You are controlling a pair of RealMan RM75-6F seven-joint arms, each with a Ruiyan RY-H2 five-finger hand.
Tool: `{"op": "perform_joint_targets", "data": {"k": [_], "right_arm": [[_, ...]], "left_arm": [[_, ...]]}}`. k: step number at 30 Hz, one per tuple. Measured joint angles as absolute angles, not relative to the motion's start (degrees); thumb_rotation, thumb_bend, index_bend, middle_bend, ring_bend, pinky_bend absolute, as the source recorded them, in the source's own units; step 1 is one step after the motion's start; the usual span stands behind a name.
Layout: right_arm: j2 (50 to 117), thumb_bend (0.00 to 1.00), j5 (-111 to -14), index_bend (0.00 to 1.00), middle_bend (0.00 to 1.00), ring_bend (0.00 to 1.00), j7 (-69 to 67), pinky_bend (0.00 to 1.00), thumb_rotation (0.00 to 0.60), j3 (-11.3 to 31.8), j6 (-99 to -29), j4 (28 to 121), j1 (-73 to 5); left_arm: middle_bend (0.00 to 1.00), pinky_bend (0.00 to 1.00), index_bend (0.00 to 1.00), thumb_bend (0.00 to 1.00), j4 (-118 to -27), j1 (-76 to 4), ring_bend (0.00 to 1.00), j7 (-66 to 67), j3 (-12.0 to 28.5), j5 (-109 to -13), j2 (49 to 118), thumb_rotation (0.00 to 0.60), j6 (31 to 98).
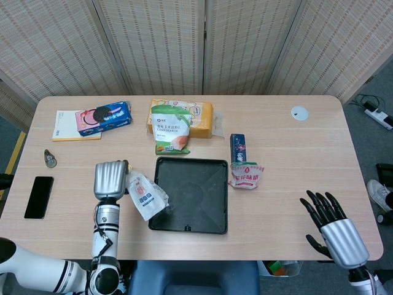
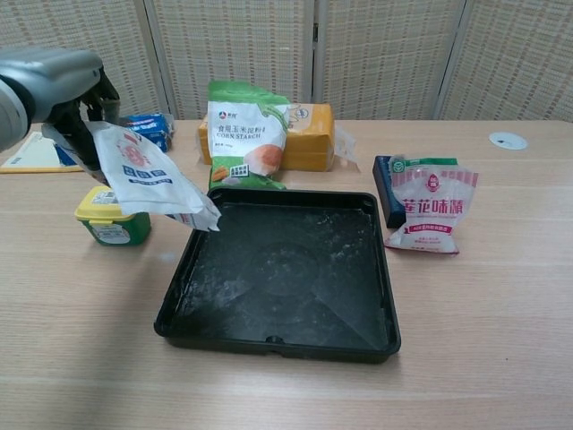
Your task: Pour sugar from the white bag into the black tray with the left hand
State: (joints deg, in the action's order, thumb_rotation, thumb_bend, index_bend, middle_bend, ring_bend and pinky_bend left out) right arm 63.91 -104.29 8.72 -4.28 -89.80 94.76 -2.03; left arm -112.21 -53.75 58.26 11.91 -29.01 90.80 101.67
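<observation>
Head view, left hand (image 1: pixel 110 180): you hold the white bag (image 1: pixel 145 195), tilted; its low end overlaps the black tray's (image 1: pixel 212 166) near-left rim.
Head view, right hand (image 1: pixel 334 226): fingers spread, holding nothing, over the desk's near-right corner.
Chest view, left hand (image 2: pixel 63 85): white bag (image 2: pixel 150 182) slants down from your grip, its corner over the black tray's (image 2: pixel 286 269) left rim.

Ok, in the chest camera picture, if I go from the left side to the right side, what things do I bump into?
Left hand holding the white bag → green jar with a yellow lid → black tray → pink-and-white packet → small white disc.
</observation>
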Motion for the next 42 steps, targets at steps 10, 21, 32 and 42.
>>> {"op": "perform_joint_targets", "data": {"k": [10,21,32,42], "right_arm": [[63.8,0.28,-104.2,0.0,0.0,0.0,8.6,0.0,0.6,-4.3,-89.8,94.7,-2.0],[64.0,0.28,-104.0,0.0,0.0,0.0,8.9,0.0,0.6,-4.2,-89.6,94.7,-2.0],[63.8,0.28,-103.9,0.0,0.0,0.0,8.3,0.0,0.6,-4.1,-89.8,94.6,-2.0],[63.9,0.28,-103.5,0.0,0.0,0.0,8.6,0.0,0.6,-4.0,-89.3,94.6,-2.1]], "left_arm": [[1.0,1.0,0.95,0.23,-108.6,-52.1,1.0,59.4,9.8,-36.8,93.1,0.6,101.5],[1.0,1.0,0.95,0.22,-107.0,-49.8,1.0,59.9,10.2,-41.2,94.0,0.6,99.5],[1.0,1.0,0.95,0.23,-105.0,-48.2,1.0,60.8,10.3,-45.5,95.3,0.6,98.4],[1.0,1.0,0.95,0.23,-105.2,-46.7,1.0,62.2,10.8,-47.0,94.9,0.6,97.4]]}}
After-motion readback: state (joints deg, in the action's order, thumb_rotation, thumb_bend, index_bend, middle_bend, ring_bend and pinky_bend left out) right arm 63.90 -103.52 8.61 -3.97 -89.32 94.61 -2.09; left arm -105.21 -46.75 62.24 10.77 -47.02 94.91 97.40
